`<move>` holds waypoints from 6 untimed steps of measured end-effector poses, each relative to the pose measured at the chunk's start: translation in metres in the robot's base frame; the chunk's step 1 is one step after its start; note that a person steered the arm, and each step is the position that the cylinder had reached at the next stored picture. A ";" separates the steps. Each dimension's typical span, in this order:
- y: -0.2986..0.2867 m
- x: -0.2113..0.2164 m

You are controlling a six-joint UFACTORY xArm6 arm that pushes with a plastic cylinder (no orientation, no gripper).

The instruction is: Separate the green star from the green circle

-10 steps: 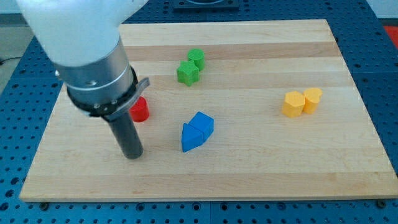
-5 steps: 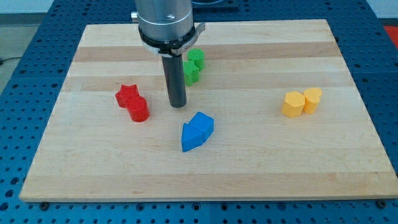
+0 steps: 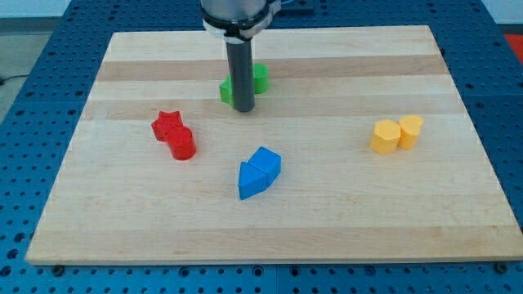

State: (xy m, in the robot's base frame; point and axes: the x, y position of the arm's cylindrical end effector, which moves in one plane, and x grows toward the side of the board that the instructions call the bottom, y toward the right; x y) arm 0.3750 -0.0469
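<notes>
The green star [image 3: 225,91] lies near the view's top centre, mostly hidden behind my rod, with only its left part showing. The green circle [image 3: 260,78] sits just right of the rod, a little higher in the view. My tip [image 3: 243,108] stands at the star's lower right side, touching it or very close, between the two green blocks and just below them.
A red star [image 3: 167,125] and a red cylinder [image 3: 183,144] touch at the view's left. Two blue blocks [image 3: 259,171] sit together at the centre bottom. Two yellow blocks [image 3: 396,133] sit together at the view's right. The wooden board [image 3: 458,229] lies on a blue perforated table.
My rod has moved up the view from the left bottom to the green blocks. The green star has shifted left, away from the green circle.
</notes>
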 end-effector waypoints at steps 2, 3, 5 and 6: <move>0.002 -0.037; 0.002 -0.019; -0.051 -0.011; -0.057 -0.010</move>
